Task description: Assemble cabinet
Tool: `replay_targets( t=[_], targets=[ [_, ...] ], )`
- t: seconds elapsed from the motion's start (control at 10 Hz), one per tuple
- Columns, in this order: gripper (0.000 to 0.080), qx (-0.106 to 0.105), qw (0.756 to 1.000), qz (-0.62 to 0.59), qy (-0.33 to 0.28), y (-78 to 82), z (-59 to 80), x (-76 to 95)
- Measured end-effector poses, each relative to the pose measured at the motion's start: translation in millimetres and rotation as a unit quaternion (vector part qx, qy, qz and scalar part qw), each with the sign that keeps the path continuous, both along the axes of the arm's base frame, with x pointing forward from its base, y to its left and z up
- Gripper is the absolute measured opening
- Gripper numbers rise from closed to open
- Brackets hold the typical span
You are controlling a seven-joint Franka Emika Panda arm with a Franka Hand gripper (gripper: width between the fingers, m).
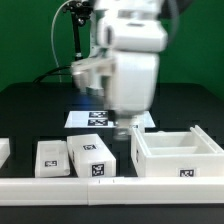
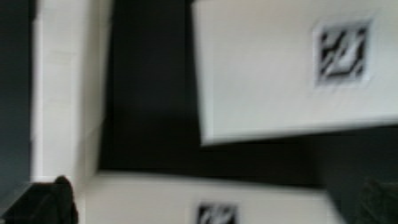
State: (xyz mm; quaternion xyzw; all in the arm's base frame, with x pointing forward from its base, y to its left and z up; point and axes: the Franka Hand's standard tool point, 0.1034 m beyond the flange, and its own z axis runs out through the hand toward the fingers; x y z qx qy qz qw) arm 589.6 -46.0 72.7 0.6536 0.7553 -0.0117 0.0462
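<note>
The cabinet (image 1: 180,157), a large open white box with a tag on its front, stands on the black table at the exterior view's right. My gripper (image 1: 124,129) hangs low just to the left of it, in front of the marker board (image 1: 100,118). In the wrist view the gripper (image 2: 205,203) is open and empty. One dark fingertip (image 2: 45,200) shows at the edge. A blurred white tagged part (image 2: 196,195) lies below the jaws. A larger white tagged surface (image 2: 267,70) and a white strip (image 2: 71,90) lie beyond; I cannot tell which parts they are.
Two small white tagged blocks (image 1: 52,157) (image 1: 92,157) stand left of the gripper. Another white piece (image 1: 3,150) sits at the far left edge. A long white rail (image 1: 60,188) runs along the front. A black stand (image 1: 78,40) rises behind the arm.
</note>
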Motion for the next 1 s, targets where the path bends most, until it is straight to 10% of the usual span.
replay_targets(
  t=[0.6, 1.0],
  targets=[
    [0.0797, 0.000, 1.000, -0.001, 0.013, -25.1, -12.8, -8.5],
    [0.0797, 0.004, 0.999, 0.020, 0.043, -67.3, -52.1, -49.7]
  ],
)
